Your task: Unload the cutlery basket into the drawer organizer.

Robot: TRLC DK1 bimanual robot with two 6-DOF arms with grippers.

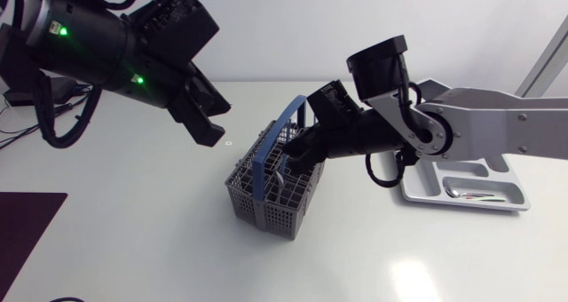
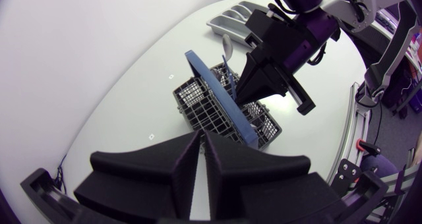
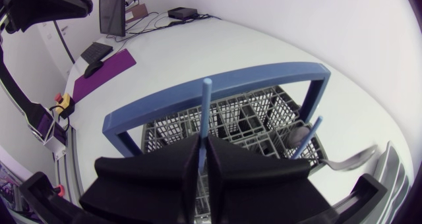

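White tabletop (image 1: 133,249) carries the cutlery basket (image 1: 266,209) just beneath the right gripper (image 3: 204,148), whose jaws seem clamped on a pale blue utensil handle (image 3: 206,112). The left gripper (image 2: 202,138) hangs well short of the basket, jaws together, empty. The drawer organizer (image 1: 424,192) lies behind the right jaws.

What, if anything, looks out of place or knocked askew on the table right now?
Nothing stands out. The cutlery basket stands upright with nothing spilled around it, and the drawer organizer lies flat. The right gripper is shut on a light-blue handle standing in the basket; a spoon merely leans out over its rim.
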